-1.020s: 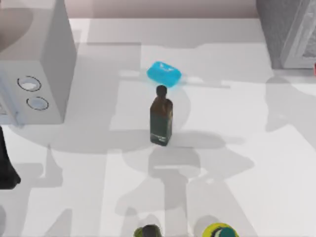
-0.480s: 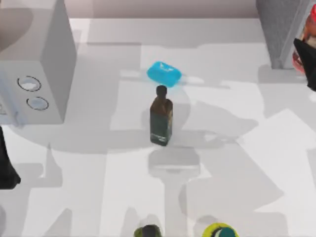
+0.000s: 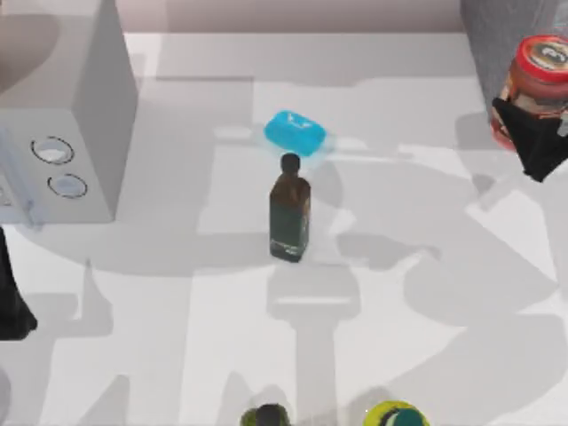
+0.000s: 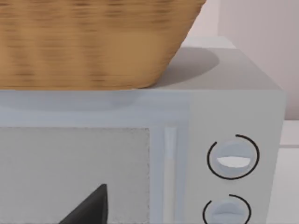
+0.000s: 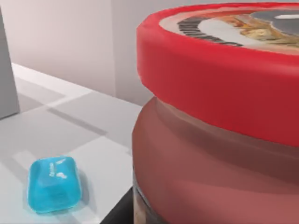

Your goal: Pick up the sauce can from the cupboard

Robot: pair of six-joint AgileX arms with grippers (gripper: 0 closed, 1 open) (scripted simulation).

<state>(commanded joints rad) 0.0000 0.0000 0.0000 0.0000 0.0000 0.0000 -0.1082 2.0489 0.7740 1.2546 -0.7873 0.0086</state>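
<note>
The sauce can [image 3: 538, 73], squat with a red lid and pale label, hangs at the table's far right, just in front of the dark grey cupboard [image 3: 493, 49]. My right gripper [image 3: 531, 133] is shut on its lower sides, black fingers on both flanks. The right wrist view has the sauce can [image 5: 219, 116] very close, red lid above brownish sides. My left arm [image 3: 11, 302] stays parked at the left edge, and a dark piece of its gripper [image 4: 88, 211] sits low before the pale box.
A dark brown bottle [image 3: 289, 213] stands mid-table with a blue bar [image 3: 295, 132] just behind it. The pale box with two dials [image 3: 62, 133] fills the left, and a wicker basket [image 4: 93, 42] rests on top. Two round objects [image 3: 266, 415] [image 3: 395, 414] sit at the front edge.
My right gripper came into view from the right with the sauce can and carried it leftward, away from the cupboard. The left arm has not moved.
</note>
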